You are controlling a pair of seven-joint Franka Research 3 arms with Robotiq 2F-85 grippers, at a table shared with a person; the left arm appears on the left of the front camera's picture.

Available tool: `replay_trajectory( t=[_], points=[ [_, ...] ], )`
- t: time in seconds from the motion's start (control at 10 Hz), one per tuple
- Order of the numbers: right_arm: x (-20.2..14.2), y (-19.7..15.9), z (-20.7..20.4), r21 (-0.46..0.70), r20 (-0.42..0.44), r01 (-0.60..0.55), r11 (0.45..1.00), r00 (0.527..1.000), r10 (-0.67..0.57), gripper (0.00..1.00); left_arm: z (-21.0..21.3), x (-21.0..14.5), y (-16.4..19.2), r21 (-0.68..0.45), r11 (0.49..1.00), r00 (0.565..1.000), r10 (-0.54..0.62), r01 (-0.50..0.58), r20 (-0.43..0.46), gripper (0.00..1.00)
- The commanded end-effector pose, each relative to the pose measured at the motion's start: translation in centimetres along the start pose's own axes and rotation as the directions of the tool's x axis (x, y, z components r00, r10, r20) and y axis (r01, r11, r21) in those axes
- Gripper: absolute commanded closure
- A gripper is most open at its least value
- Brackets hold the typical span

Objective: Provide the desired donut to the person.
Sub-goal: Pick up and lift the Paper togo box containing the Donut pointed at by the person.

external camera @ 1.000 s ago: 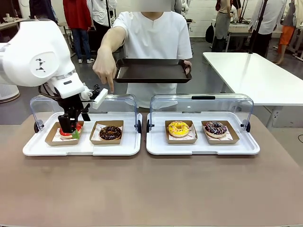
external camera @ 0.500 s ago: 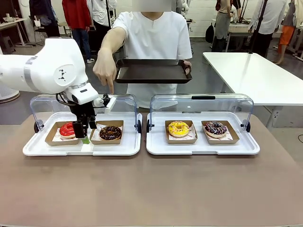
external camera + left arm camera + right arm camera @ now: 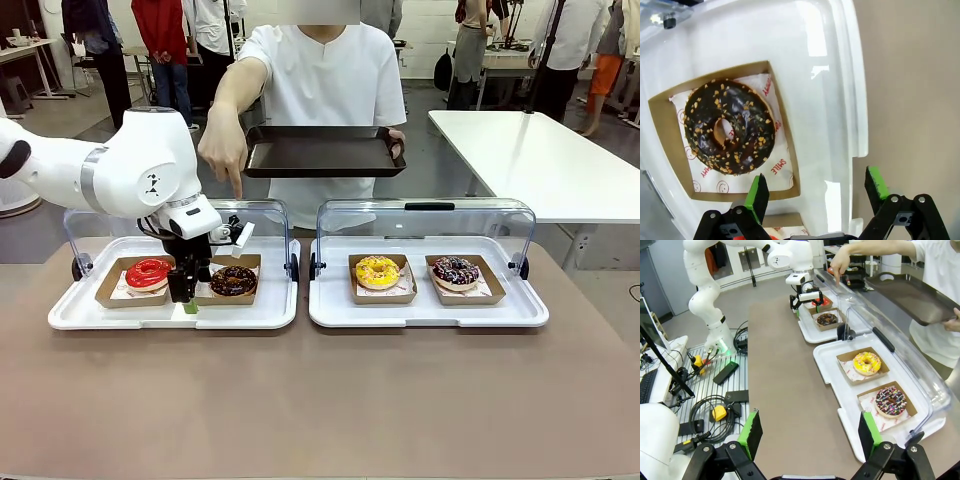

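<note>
Over the left white tray (image 3: 110, 318), your left gripper (image 3: 188, 300) points straight down, its fingers spread wide with nothing between them. From the front you see it low between the red donut (image 3: 148, 272) and the chocolate donut (image 3: 233, 280), each in its own brown cardboard box. You cannot tell whether the tips touch the tray. Your left wrist view puts the chocolate donut (image 3: 729, 127), dotted with nut crumbs, just beyond the left gripper (image 3: 815, 187). One green pad overlaps the box's edge and the other hangs over the tray's rim beside the bare table (image 3: 910, 90).

Across the table, the person (image 3: 320, 80) aims one hand (image 3: 222, 150) down, index finger out, above the left tray's raised clear lid and roughly in line with the chocolate donut. The other hand holds a dark serving tray (image 3: 320, 150) level at chest height.

Your right gripper (image 3: 807, 432) hangs high over the table's near side, fingers spread and empty, well apart from the right white tray (image 3: 827, 362). That tray holds the yellow donut (image 3: 866, 363) and the sprinkled donut (image 3: 890, 401).
</note>
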State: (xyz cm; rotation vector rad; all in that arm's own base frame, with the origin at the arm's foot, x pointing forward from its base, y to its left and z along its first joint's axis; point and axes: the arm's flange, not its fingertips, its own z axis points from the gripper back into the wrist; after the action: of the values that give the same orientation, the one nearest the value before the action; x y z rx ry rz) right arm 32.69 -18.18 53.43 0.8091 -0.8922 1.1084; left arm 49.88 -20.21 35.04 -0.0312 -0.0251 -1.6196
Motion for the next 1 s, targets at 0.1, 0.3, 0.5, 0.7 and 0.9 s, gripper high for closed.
replay_trajectory(
  t=[0.1, 0.3, 0.5, 0.7, 0.9],
  points=[
    [-0.1, 0.0, 0.0, 0.007, 0.014, -0.006, 1.0, 1.0, 0.006, 0.0, -0.6, -0.3, 0.9, 0.023, 0.999, 0.999, 0.037, -0.036, -0.032, 0.0],
    [-0.1, 0.0, 0.0, 0.007, 0.014, -0.006, 1.0, 1.0, 0.006, 0.0, -1.1, -0.4, 1.2, 0.017, 0.999, 0.999, 0.04, -0.04, -0.024, 0.0],
    [-0.1, 0.0, 0.0, 0.007, 0.014, -0.006, 1.0, 1.0, 0.006, 0.0, -1.4, -0.4, 1.5, 0.02, 0.999, 0.999, 0.042, -0.042, -0.023, 0.0],
    [-0.1, 0.0, 0.0, 0.007, 0.014, -0.006, 1.0, 1.0, 0.006, 0.0, -1.8, -0.3, 1.8, 0.014, 0.999, 0.998, 0.053, -0.052, -0.029, 0.0],
    [-0.1, 0.0, 0.0, 0.007, 0.014, -0.006, 1.0, 1.0, 0.006, 0.0, -2.0, -0.3, 2.0, 0.008, 0.998, 0.998, 0.058, -0.058, -0.038, 0.0]
  ],
)
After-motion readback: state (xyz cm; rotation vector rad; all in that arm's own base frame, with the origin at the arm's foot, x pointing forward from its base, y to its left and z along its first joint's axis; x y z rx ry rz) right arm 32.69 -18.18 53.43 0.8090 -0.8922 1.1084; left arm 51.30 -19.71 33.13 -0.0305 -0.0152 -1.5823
